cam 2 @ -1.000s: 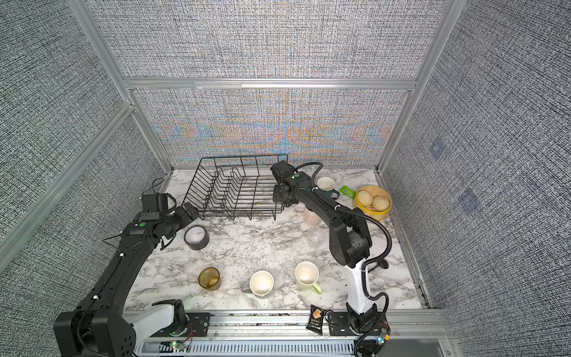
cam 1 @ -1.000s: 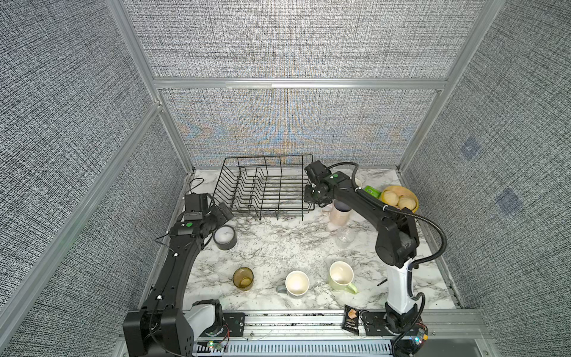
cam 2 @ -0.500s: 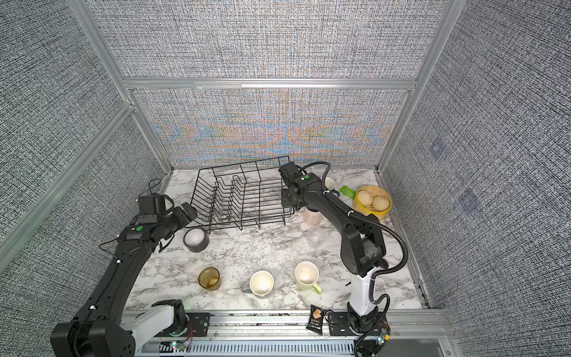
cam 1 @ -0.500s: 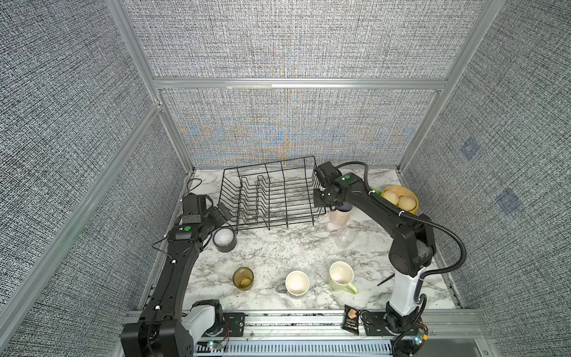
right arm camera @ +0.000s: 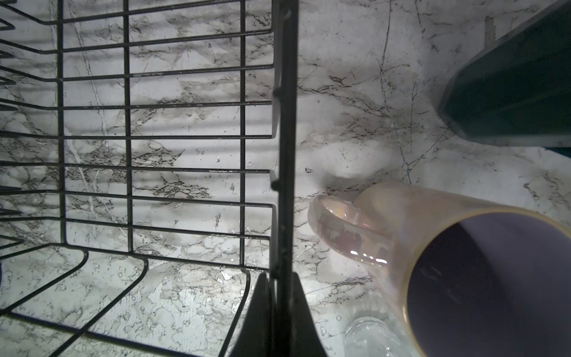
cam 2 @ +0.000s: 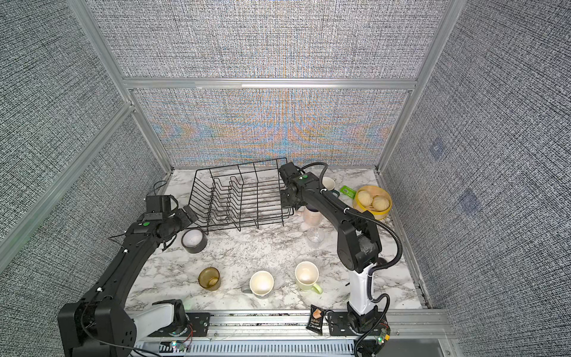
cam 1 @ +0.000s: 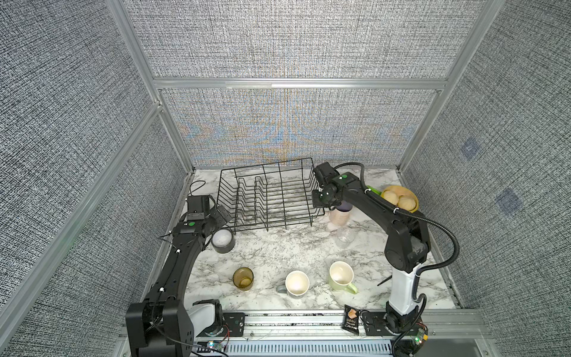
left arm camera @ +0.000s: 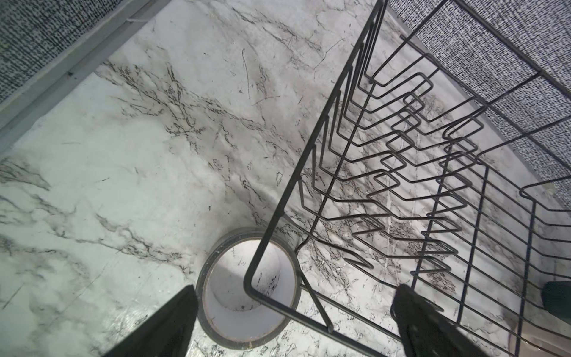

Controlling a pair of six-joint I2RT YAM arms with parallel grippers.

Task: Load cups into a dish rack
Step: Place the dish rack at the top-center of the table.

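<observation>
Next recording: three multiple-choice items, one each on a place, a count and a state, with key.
1. The amber glass tumbler stands
A) in the black wire dish rack
B) on the marble tabletop near the front
C) in a yellow bowl
2. Cups in the rack:
A) none
B) two
C) four
3. The right gripper is
A) open above the rack
B) shut on the rack's side wire
C) shut on a pink mug
1 B, it stands beside the grey mug; 2 A, only bare wire shows; 3 B, the right wrist view shows its fingers pinching the wire.
</observation>
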